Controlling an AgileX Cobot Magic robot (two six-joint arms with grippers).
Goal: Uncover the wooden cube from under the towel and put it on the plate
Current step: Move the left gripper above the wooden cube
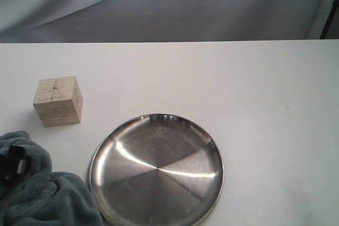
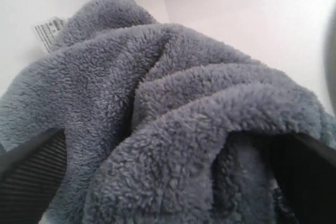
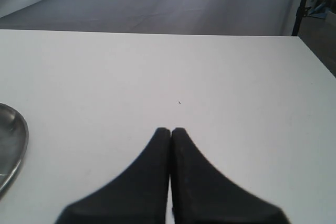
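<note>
left gripper (image 2: pixel 176 140) tips wide apart at towel, grip can't tell; right gripper (image 3: pixel 171 130) tips pressed together; wooden cube (image 1: pixel 58 100) bare, plate (image 1: pixel 159 169) edge cropped.

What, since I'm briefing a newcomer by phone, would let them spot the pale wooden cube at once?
Find the round shiny stainless-steel plate on the white table. Farther back, to its left, stands the pale wooden cube. Unlike the soft blue-grey fleece towel heaped in front of it, it is hard-edged, with layered sides and a small dark mark on top.
</note>
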